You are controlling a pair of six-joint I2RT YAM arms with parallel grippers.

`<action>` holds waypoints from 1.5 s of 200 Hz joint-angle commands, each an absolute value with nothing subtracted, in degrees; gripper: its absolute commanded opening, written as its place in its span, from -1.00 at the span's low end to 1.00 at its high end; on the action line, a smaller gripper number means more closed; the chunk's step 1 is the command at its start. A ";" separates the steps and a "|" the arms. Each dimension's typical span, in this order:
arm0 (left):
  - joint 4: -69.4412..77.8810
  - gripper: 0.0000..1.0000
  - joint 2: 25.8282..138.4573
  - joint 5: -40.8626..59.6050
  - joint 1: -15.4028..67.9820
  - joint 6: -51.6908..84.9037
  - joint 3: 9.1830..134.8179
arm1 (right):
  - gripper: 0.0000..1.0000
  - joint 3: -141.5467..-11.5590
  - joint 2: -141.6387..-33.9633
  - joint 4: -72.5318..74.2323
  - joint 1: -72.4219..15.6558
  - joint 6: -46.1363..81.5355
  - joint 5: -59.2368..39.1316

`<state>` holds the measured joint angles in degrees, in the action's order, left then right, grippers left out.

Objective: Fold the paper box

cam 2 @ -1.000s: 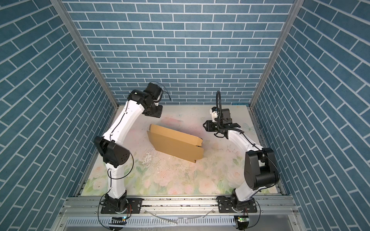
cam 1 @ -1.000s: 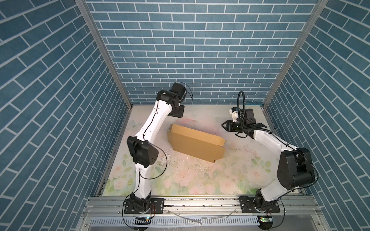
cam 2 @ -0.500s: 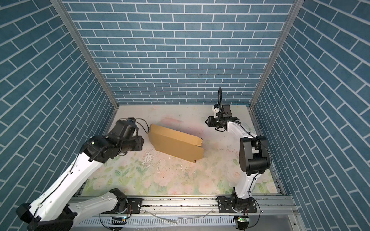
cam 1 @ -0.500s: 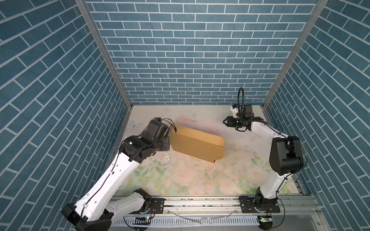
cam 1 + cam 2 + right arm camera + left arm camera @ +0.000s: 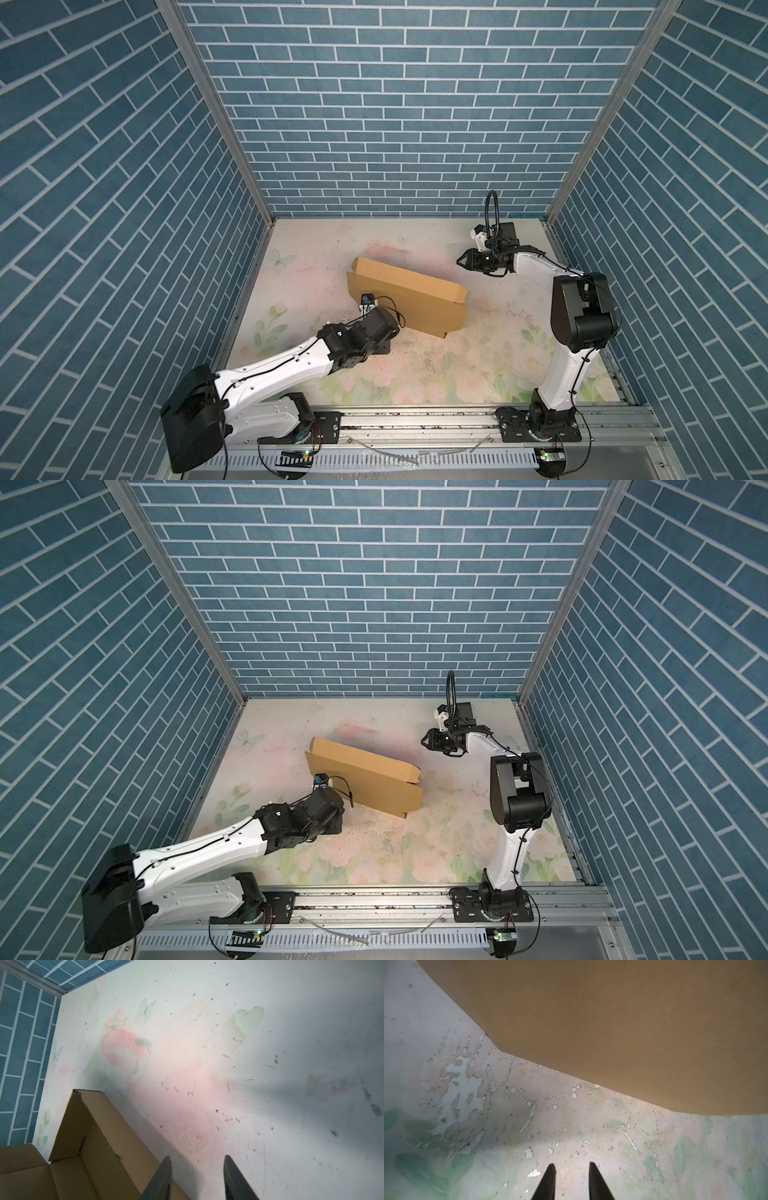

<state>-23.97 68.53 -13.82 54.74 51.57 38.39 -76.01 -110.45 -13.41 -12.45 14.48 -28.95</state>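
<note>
Quick update: the paper box (image 5: 409,297) hasn't budged. It sits mid-mat at a slant, in the same spot as a second ago in both top views (image 5: 365,777).

What changed is mostly my left arm (image 5: 282,365). A second ago it was reared up tall at the back, by the box's far left corner. Half a second ago it had dropped low at the box's left end. Now it's stretched out low from the near side, with my left claw (image 5: 572,1165) just off the near left part of the box.

In the left wrist view my fingers (image 5: 548,1180) hang over the bare floral mat (image 5: 488,1126). There's a slim gap between them and nothing in it. The brown cardboard fills the view ahead but doesn't touch them.

My right claw (image 5: 460,262) is pretty much where it was, off the box's far right end. It's near the box but apart from it, and it points that way. The right arm (image 5: 582,307) did pull its elbow in closer over that second.

In the right wrist view the jaws are spread a bit wider than the left's. Nothing is pinched, there's just mat between them. The raised end of the box shows beside one finger.
</note>
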 commanded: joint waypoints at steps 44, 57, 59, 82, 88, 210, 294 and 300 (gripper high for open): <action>-2.55 -0.47 74.87 -15.87 54.98 56.08 30.45 | -0.24 -72.84 -112.78 -11.57 -14.54 10.55 -33.65; -1.45 -0.47 74.87 -16.60 54.80 56.23 29.52 | -0.25 -71.69 -112.38 -10.67 -14.86 10.71 -34.22; -1.24 -0.47 74.92 -16.65 54.72 56.20 29.38 | -0.25 -71.47 -112.34 -10.56 -14.92 10.72 -34.31; 1.24 -0.47 75.58 -17.09 53.46 56.02 27.87 | -0.27 -69.65 -111.76 -9.68 -15.85 10.93 -34.45; 1.89 -0.47 75.91 -16.80 52.72 55.66 27.66 | -0.27 -69.22 -111.63 -9.50 -16.05 10.99 -34.39; 15.09 -0.50 89.80 -7.13 36.76 45.96 32.06 | -0.33 -53.53 -103.03 -1.55 -19.78 15.98 -34.48; 18.18 -0.51 102.79 2.56 27.73 40.20 45.24 | -0.34 -43.38 -94.61 3.09 -28.25 23.45 -29.62; 18.74 -0.51 103.73 3.61 26.89 40.11 46.05 | -0.34 -42.58 -93.93 3.48 -29.06 24.34 -29.02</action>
<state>16.58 100.38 -1.26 29.74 42.30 43.31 -45.63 -97.36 0.84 -26.46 19.97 -31.55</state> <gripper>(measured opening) 0.244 0.331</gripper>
